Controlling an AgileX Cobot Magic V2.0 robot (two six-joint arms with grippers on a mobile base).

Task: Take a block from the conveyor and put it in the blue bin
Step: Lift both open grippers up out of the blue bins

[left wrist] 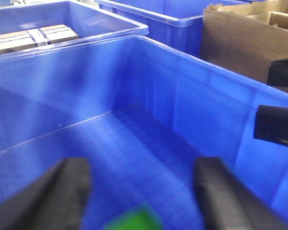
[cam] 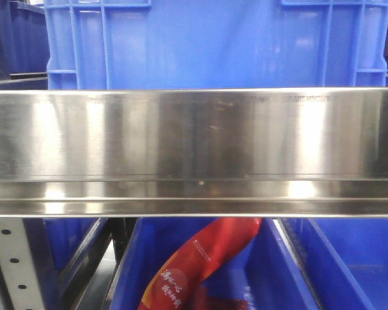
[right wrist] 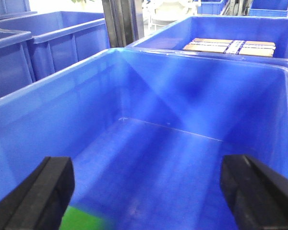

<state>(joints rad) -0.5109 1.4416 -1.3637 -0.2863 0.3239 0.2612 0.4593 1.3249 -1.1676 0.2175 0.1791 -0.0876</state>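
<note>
1. The left gripper (left wrist: 140, 194) hangs over the blue bin (left wrist: 134, 91), jaws spread and holding nothing.
2. A blurred green block (left wrist: 134, 220), probably the task's piece, lies on the bin floor just beneath it.
3. The right gripper (right wrist: 146, 196) is likewise wide apart and empty, with the green patch beside its left finger (right wrist: 38, 196).
4. A cardboard box (left wrist: 240, 38) stands behind the bin.

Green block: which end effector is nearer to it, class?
Left, probably. The green block sits between the left end effector's open fingers; in the right wrist view it lies beside one finger of the right end effector.
</note>
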